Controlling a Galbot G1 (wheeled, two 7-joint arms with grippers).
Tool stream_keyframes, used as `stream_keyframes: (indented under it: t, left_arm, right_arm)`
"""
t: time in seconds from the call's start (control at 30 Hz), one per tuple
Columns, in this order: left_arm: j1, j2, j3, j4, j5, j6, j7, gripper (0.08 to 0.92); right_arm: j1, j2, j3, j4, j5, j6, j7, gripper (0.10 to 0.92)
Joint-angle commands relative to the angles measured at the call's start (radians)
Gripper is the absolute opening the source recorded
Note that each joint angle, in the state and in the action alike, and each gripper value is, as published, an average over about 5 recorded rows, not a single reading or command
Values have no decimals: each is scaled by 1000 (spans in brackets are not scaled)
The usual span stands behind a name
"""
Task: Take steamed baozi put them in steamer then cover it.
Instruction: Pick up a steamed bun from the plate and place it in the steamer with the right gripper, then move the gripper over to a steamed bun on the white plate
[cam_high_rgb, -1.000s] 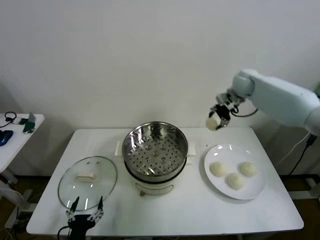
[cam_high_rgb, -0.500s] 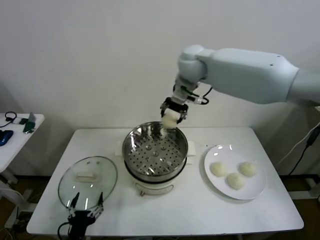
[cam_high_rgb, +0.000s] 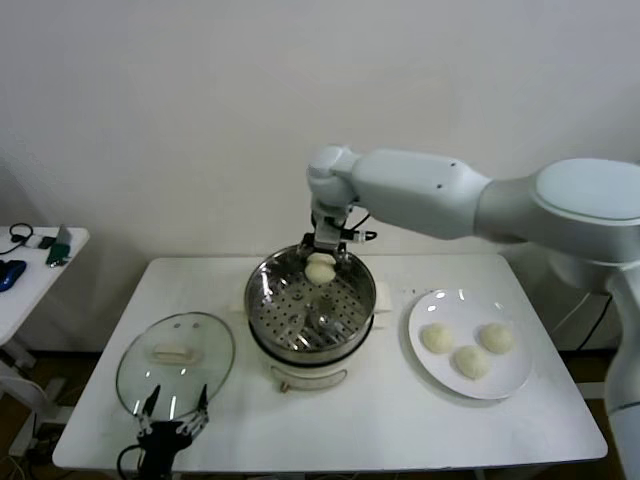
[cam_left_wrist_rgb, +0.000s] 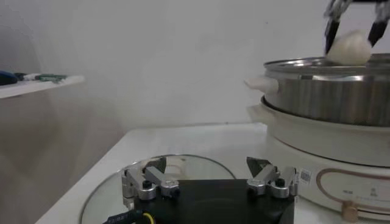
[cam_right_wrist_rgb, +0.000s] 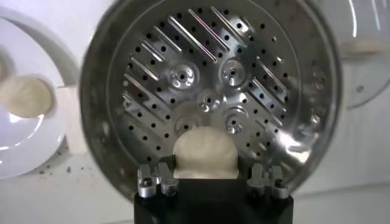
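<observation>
- Glass cover (cam_high_rgb: 175, 363), with its cream handle, lies flat at the near left of the white worktop (cam_high_rgb: 380, 430); the left tool (cam_high_rgb: 172, 425) hangs idle at its near edge, fingers spread apart and holding nothing.
- White plate (cam_high_rgb: 500, 385) on the right carries three baozi (cam_high_rgb: 470, 361), just beside the steamer and untouched.
- Steel steamer (cam_high_rgb: 311, 305) stands mid-worktop on its cream pot base, its perforated floor bare, with nothing in the way of a drop.
- Right tool (cam_high_rgb: 320, 262) is over the far part of the basket, clamped on one baozi (cam_right_wrist_rgb: 205, 153) that hangs above the floor, not yet set down.
- Step in hand, as I judge it: placing the first bun. Next comes lowering a little and parting the fingers, well inside the rim, leaving room for three more.
- Far left, a small side table (cam_high_rgb: 40, 262) holds oddments, well apart from the work.
</observation>
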Motion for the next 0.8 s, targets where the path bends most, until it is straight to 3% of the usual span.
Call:
stream_keyframes:
  t: [0.03, 0.13, 0.3, 0.47, 0.63, 0.73, 0.8]
  left_arm:
    - [-2, 1, 1, 4, 0, -2, 0, 823]
    - [-5, 1, 0, 3, -1, -2, -1, 823]
    - [-4, 1, 3, 5, 2, -7, -4, 823]
    - [1, 0, 5, 5, 5, -12, -7, 823]
    - [8, -4, 8, -5, 14, -10, -7, 823]
    - [14, -7, 12, -12, 22, -9, -6, 823]
    - [17, -8, 15, -14, 25, -9, -6, 823]
  right_arm:
    - [-96, 90, 9, -162, -70, 49, 18, 671]
    - [-105, 104, 20, -197, -85, 64, 30, 684]
    - [-113, 108, 49, -216, -88, 81, 61, 784]
    - [-16, 56, 47, -143, 39, 79, 27, 821]
    - [259, -74, -153, 27, 465, 9, -60, 823]
    - [418, -190, -317, 139, 754, -138, -109, 823]
    - [492, -285, -415, 204, 865, -266, -116, 823]
